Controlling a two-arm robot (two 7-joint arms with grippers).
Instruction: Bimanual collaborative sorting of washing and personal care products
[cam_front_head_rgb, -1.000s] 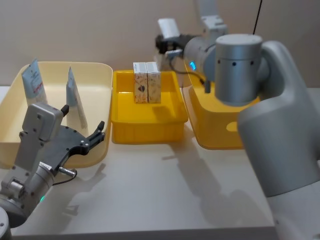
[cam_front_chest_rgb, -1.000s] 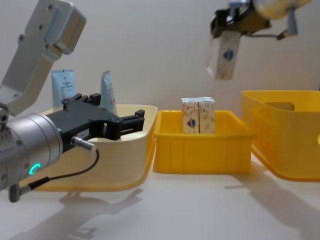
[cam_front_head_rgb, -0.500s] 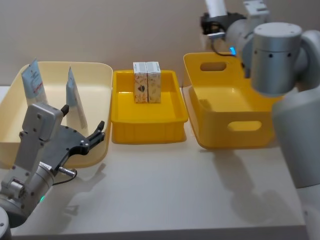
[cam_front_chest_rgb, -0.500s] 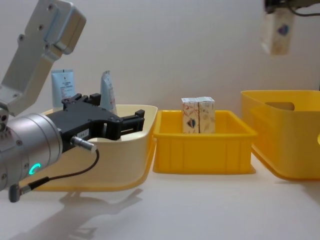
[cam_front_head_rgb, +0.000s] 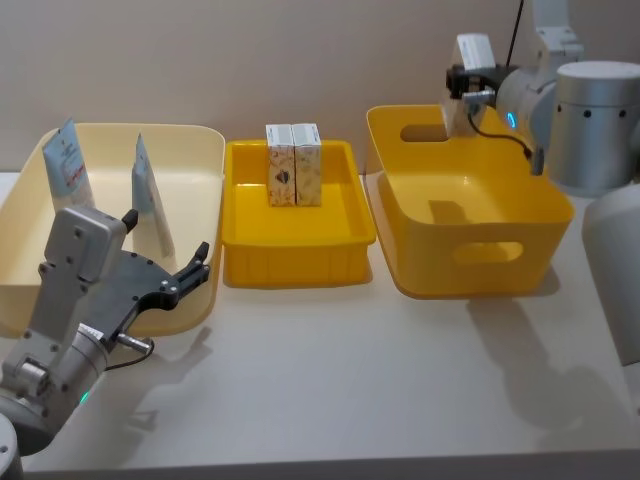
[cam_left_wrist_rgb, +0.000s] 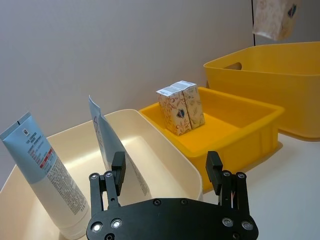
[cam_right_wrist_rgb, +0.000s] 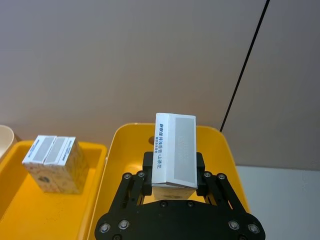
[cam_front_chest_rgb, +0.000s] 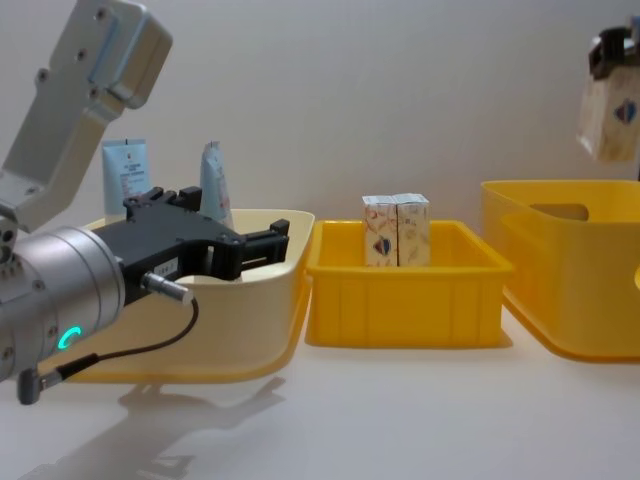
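1. The right gripper (cam_front_head_rgb: 464, 82) hangs in the air over the far rim of the deep yellow plastic tub with handle slots (cam_front_head_rgb: 480, 255), on the right of the pale table (cam_front_head_rgb: 350, 380).
2. Its jaws are clamped on a small white carton with an orange-red pattern (cam_front_head_rgb: 463, 104). In the right wrist view the black fingers (cam_right_wrist_rgb: 146, 167) press the carton's two sides. The carton is above the tub and touches nothing else.
3. Two more small white patterned cartons (cam_front_head_rgb: 281, 166) (cam_front_head_rgb: 308, 165) stand upright, side by side and touching, at the far end of the shallow yellow plastic tray (cam_front_head_rgb: 300, 262) in the middle.
4. The left gripper (cam_front_head_rgb: 167, 238) hovers over the near right part of the wide cream plastic tub (cam_front_head_rgb: 200, 137) on the left. Its jaws are spread apart and hold nothing.
5. In the cream tub stand two tall pale blue-and-white squeeze tubes with crimped ends up. One (cam_front_head_rgb: 70, 165) leans at the far left side. The other (cam_front_head_rgb: 150, 200) is nearer the middle, just beyond the left gripper's fingertips.
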